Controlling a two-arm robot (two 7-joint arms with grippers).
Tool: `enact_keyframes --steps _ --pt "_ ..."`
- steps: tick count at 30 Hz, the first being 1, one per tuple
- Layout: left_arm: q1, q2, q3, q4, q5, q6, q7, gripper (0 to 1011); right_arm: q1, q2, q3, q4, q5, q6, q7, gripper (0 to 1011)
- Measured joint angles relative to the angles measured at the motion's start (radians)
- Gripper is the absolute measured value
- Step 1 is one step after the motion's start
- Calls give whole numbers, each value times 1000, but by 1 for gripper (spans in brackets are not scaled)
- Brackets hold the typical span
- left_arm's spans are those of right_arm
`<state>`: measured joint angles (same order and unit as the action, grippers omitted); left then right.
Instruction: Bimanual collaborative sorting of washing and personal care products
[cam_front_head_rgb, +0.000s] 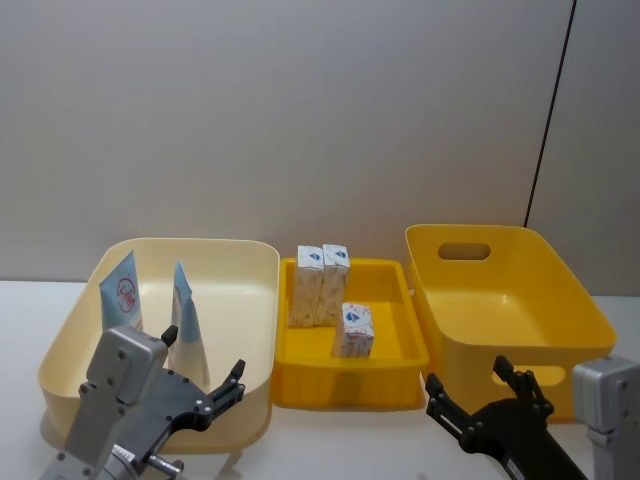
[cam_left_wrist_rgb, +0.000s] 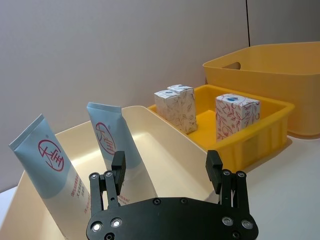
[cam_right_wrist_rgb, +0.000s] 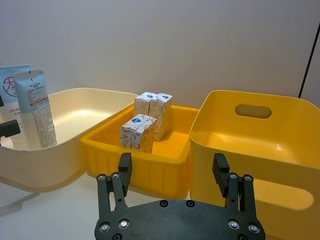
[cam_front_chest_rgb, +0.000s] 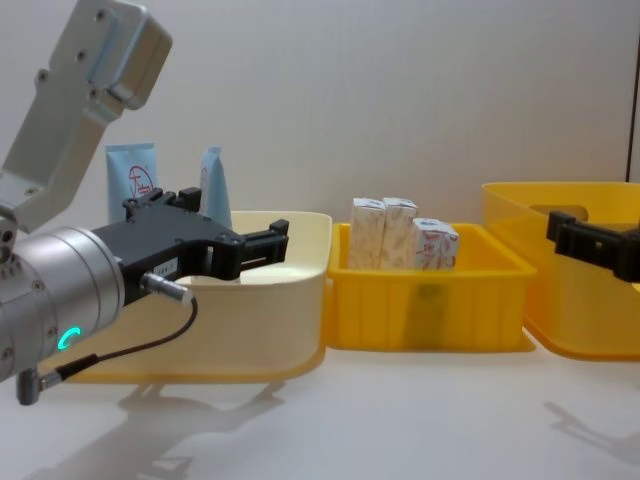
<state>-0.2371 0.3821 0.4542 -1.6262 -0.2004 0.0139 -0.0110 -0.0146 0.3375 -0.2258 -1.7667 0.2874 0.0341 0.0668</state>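
— Where are the care products sitting at this moment?

— Two light-blue tubes with a red logo are standing in the cream bin (cam_front_head_rgb: 262, 300) on the left. One tube (cam_front_head_rgb: 122, 292) is leaning at the far left side, and the second tube (cam_front_head_rgb: 187, 320) is standing just beside it, a little nearer. Both are pointing their flat end up.

— And the patterned packs?

— Three of them are sitting in the shallow yellow tray (cam_front_head_rgb: 345, 385) in the middle. Two tall packs (cam_front_head_rgb: 308, 285) are standing upright and touching each other at the far side. The third pack (cam_front_head_rgb: 356, 330) is standing alone, nearer and slightly to the right. The deep yellow bin (cam_front_head_rgb: 560, 290) is sitting on the right.

— What are the grippers doing?

— The left gripper (cam_left_wrist_rgb: 166, 165) is hovering at the near edge of the cream bin, with its fingers spread apart and grasping nothing. The right gripper (cam_right_wrist_rgb: 172, 165) is hovering at the near side of the deep yellow bin, also released and holding nothing.
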Motion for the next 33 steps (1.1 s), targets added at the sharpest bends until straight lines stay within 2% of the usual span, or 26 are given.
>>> enact_keyframes --steps 33 --pt "0 0 0 0 0 0 0 1000 0 0 0 0 0 0 0 1001"
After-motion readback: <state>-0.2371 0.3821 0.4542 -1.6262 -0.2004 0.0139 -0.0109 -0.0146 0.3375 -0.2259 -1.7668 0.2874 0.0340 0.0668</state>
